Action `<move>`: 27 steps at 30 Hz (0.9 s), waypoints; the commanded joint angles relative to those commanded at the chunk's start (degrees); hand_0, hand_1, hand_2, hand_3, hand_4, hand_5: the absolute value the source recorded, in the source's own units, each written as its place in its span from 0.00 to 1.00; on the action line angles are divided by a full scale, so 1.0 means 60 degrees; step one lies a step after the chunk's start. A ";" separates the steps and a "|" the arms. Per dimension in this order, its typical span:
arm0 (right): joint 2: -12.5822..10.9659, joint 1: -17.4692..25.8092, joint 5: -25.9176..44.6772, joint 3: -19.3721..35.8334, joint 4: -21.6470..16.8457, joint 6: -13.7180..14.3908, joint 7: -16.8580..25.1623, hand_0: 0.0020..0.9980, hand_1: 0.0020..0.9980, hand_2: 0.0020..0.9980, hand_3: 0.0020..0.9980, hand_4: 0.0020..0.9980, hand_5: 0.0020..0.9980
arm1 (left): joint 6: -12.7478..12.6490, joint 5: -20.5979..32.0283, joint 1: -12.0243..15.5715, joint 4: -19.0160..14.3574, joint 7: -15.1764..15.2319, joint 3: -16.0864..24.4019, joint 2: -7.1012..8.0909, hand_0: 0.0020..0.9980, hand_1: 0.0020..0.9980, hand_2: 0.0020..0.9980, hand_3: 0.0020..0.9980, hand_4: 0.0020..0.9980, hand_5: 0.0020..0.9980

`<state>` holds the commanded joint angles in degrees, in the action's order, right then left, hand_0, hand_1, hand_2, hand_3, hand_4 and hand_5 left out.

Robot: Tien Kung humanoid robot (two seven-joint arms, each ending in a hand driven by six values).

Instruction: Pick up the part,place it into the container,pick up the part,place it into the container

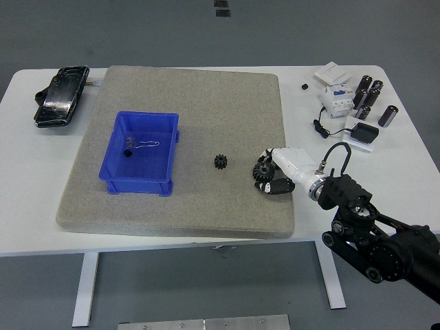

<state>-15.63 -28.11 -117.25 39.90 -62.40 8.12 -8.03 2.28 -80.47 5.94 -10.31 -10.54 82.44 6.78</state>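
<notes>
Now the right hand (273, 177) curls around a dark gear (263, 170) to lift it; the smaller gear (221, 162) and blue container (112, 148) lie off to its left.

From my seat I see only one arm (385, 240), entering at the lower right of the frame. It is black and bulky, built of rounded, glossy housings with ring-shaped joints along it. Near the wrist sits a silvery metal collar, and a thin black cable (337, 152) loops up from it in an arch. The right hand (278, 172) at the end has a white shell over the back, with fingers (269, 185) banded in white and black segments.
</notes>
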 joint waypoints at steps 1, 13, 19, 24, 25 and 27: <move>0.0001 -0.0001 0.0000 -0.0005 -0.0002 -0.0002 -0.0006 0.36 0.51 0.52 0.66 0.76 0.32 | 0.0000 -0.0002 0.0000 0.0000 0.0000 0.0002 0.0000 0.67 0.65 0.63 0.57 0.68 0.41; 0.0014 -0.0014 0.0130 -0.0045 -0.0010 0.0106 0.0010 0.36 0.51 0.43 0.65 0.73 0.07 | -0.0001 0.0043 -0.0005 0.0000 0.0017 -0.0034 -0.0008 0.67 0.65 0.63 0.57 0.68 0.41; 0.0002 -0.0012 0.0136 -0.0069 0.0003 0.0160 -0.0008 0.40 0.51 0.39 0.57 0.59 0.04 | -0.0004 0.0065 -0.0013 0.0000 0.0025 -0.0043 -0.0005 0.67 0.65 0.63 0.57 0.68 0.41; -0.0006 -0.0071 0.0110 -0.0062 -0.0060 0.0285 0.0036 0.41 0.49 0.34 0.49 0.47 0.05 | -0.0007 0.0075 -0.0016 0.0000 0.0023 -0.0040 -0.0010 0.67 0.65 0.63 0.57 0.68 0.40; -0.0007 -0.0117 0.0090 -0.0061 -0.0101 0.0318 0.0042 0.41 0.49 0.34 0.49 0.47 0.05 | -0.0006 0.0073 -0.0016 0.0000 0.0022 -0.0039 -0.0012 0.67 0.65 0.63 0.57 0.68 0.40; -0.0006 -0.0213 0.0055 -0.0077 -0.0179 0.0361 0.0045 0.41 0.49 0.34 0.49 0.47 0.05 | -0.0006 0.0064 -0.0015 0.0000 0.0017 -0.0028 -0.0014 0.67 0.65 0.63 0.57 0.68 0.40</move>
<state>-15.66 -29.39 -116.92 39.44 -63.47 10.28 -7.76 2.24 -80.09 5.84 -10.31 -10.44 82.27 6.69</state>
